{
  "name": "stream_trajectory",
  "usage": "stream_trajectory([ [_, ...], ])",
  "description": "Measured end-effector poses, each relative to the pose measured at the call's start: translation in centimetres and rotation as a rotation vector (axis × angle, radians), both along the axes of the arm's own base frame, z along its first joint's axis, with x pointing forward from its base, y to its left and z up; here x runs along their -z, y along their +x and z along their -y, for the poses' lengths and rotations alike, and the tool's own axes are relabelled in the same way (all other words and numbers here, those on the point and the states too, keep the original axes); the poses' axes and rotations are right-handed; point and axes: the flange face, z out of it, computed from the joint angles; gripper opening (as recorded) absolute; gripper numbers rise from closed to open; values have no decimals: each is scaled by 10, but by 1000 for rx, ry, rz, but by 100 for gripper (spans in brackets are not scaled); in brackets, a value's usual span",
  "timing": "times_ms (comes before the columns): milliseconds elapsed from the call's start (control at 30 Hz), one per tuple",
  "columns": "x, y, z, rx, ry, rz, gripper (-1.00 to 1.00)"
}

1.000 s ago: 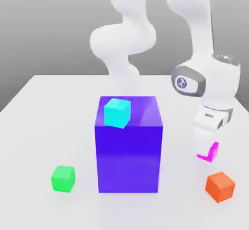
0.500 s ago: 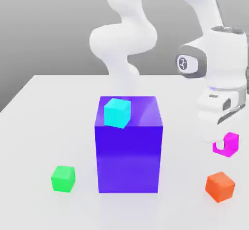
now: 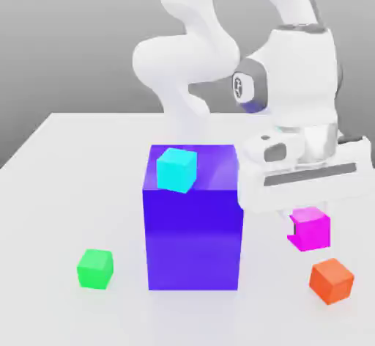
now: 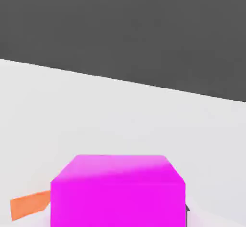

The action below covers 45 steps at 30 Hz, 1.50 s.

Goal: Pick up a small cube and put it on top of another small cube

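Magenta cube clamped btwn jaws, off table.

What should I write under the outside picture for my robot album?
The gripper holds the pink cube above the table, with the green cube waiting past the big blue block.

White arm, hand low at the right of the exterior view.
The arm bends down from the top centre; its gripper points downward, clamped on the pink cube, lifted clear of the table.
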Motion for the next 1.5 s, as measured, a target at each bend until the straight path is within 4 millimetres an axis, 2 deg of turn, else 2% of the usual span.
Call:
stream_trajectory([
  [467, -28, 38, 95, 466, 54, 45, -100],
  [600, -24, 37, 131, 650, 72, 19, -100],
  [933, 1, 11, 227, 1172, 119, -86, -100],
  [1300, 28, -42, 317, 1754, 169, -194, -100],
  [1367, 39, -57, 324, 1842, 174, -237, -100],
  [1500, 57, -60, 328, 1876, 172, -250, -100],
])
